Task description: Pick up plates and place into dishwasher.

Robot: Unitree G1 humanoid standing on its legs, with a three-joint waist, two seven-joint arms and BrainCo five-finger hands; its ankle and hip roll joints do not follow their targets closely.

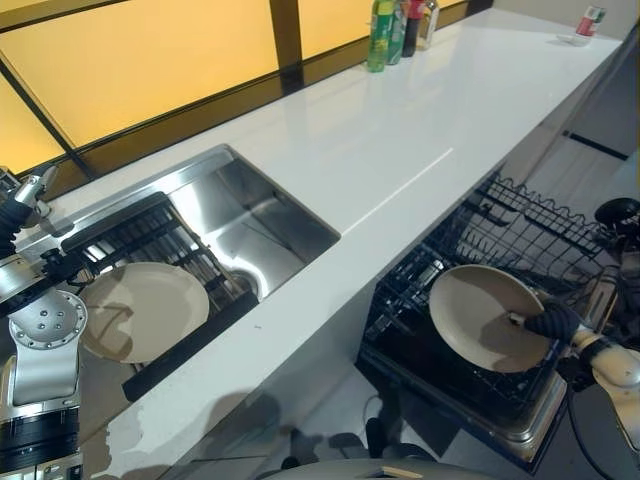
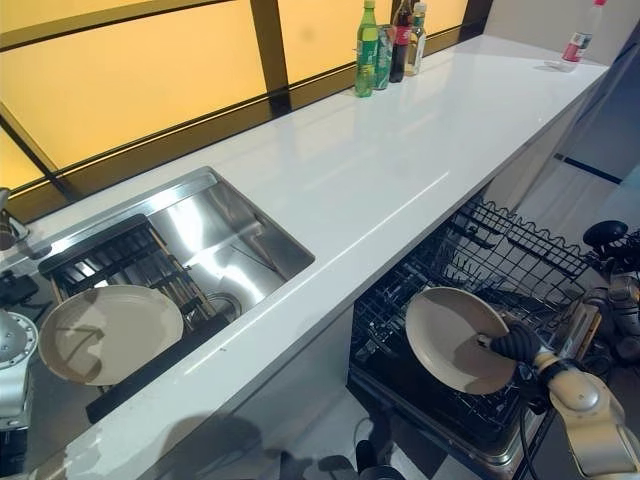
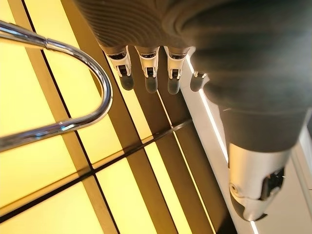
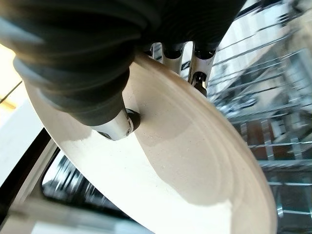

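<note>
A: Where's the plate rn?

B: Beige plate [image 1: 485, 315] is in the right hand [image 1: 552, 322], held tilted over the dishwasher rack [image 1: 530, 235], low front part of it. Thumb pressed on the top face, fingers [image 4: 201, 73] curled behind the rim, so it's pinched. Clear in the right wrist view.

A: Touching the rack?

B: Can't tell. It's over the wires, contact isn't visible.

A: 2nd plate?

B: Yep, another beige plate [image 2: 108, 333] lies on the black drying rack [image 2: 120, 255] in the steel sink [image 2: 240, 245], leaning a bit toward the front edge. Well apart from the dishwasher.

A: Left hand?

B: Left hand [image 3: 148, 68] is up by the chrome faucet [image 3: 92, 73], near the yellow window panels [image 3: 44, 141]. Fingers straight, relaxed, holding nothing, not touching the faucet.

A: Anything else on the counter?

B: White counter [image 1: 400, 150] runs btwn sink and far end. Bottles [image 2: 385, 45] stand in a cluster at the back by the window, and a small red-and-white container [image 2: 578, 45] at the far right corner.
</note>
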